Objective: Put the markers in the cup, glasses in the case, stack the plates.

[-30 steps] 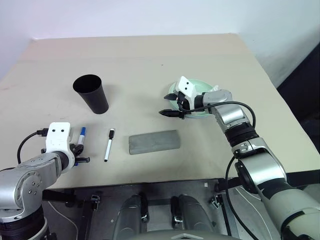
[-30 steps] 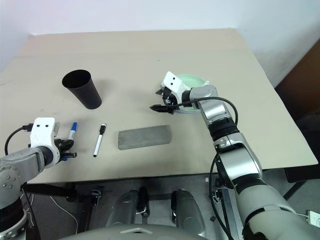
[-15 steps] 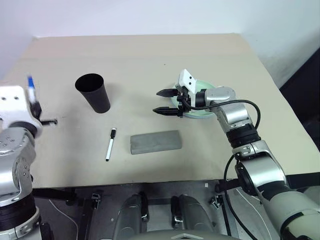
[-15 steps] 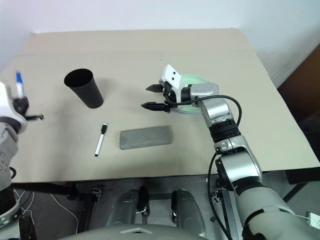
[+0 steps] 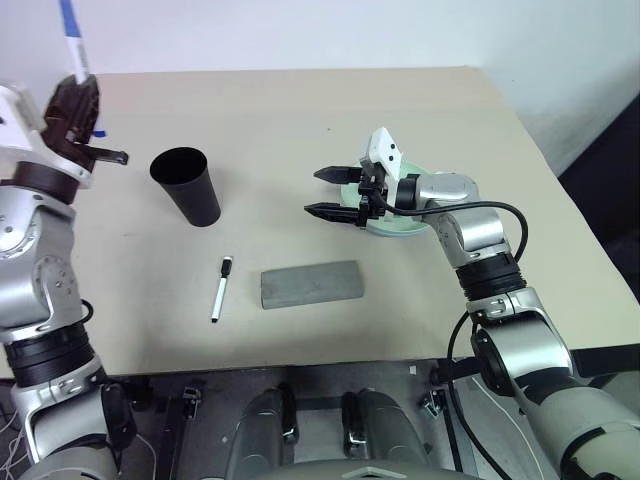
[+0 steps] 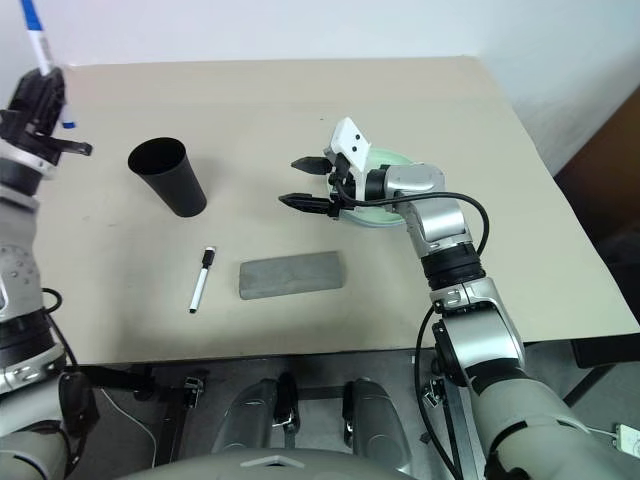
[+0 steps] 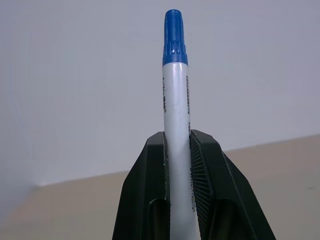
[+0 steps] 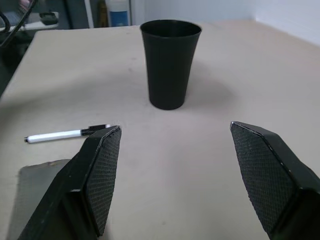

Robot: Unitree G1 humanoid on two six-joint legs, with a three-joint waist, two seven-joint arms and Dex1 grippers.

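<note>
We see the left tool clamped on the blue-capped marker, raised beside the cup. The right tool gapes empty, the black-capped marker below it on the counter.

Beige table against white wall; dark floor at right.

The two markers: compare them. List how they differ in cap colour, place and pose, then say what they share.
The blue-capped marker has a blue cap; the black-capped marker has a black one. The blue-capped marker is clamped in the left gripper, raised above the table; the black-capped marker lies loose on it. The blue-capped marker stands near upright; the black-capped marker lies flat. Both have slim white barrels.
</note>
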